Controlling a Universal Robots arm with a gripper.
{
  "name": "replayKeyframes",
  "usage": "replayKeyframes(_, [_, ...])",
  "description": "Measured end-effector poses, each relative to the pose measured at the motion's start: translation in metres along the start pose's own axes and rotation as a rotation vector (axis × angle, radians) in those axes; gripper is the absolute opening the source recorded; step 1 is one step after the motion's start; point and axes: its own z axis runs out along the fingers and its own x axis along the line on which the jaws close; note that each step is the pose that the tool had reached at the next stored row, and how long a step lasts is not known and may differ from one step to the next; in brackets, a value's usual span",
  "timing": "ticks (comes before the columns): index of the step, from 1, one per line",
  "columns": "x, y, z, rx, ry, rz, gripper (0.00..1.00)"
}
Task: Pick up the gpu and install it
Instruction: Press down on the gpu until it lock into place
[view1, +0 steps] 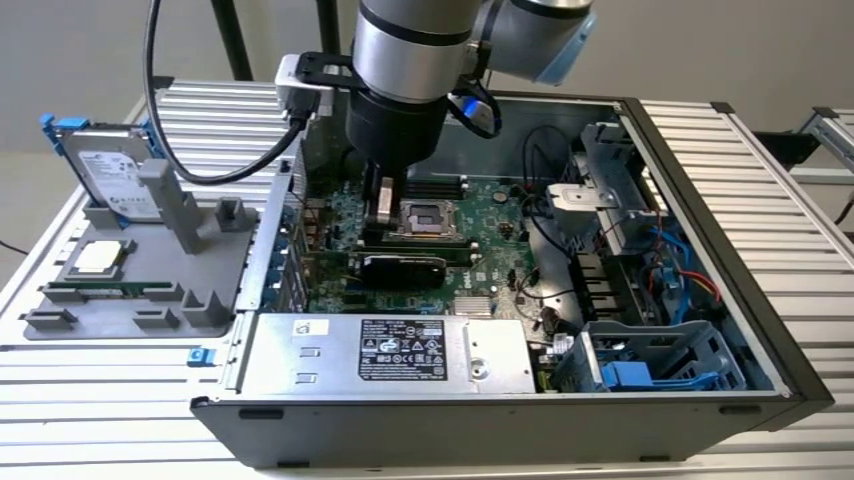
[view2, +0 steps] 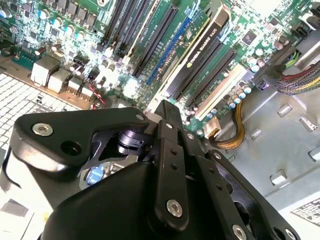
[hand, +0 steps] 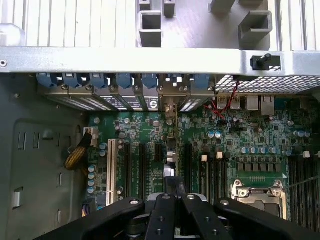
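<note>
The gpu (view1: 403, 268) stands on edge in a slot of the motherboard inside the open computer case (view1: 747, 250), its black shroud facing the front. In the second wrist view the gpu (view2: 206, 39) runs along the long slots, and in the first wrist view the gpu (hand: 171, 150) is seen edge-on, leading to the rear brackets. My gripper (view1: 384, 232) hangs over the card's top edge, next to the processor socket (view1: 430, 215). In both wrist views the gripper (hand: 175, 184) (view2: 165, 106) has its fingers together with nothing between them. Whether they touch the card cannot be told.
A grey fixture (view1: 54, 325) at the exterior view's left holds a hard drive in a blue frame (view1: 107, 170), a processor chip (view1: 96, 258) and a memory stick (view1: 114, 290). The power supply (view1: 387, 350), a drive cage (view1: 654, 360) and cables (view1: 541, 215) crowd the case.
</note>
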Motion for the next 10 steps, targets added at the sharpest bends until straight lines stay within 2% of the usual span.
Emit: replayKeyframes(10, [0.0, 0.0, 0.0, 0.001, -0.0001, 0.0, 0.0])
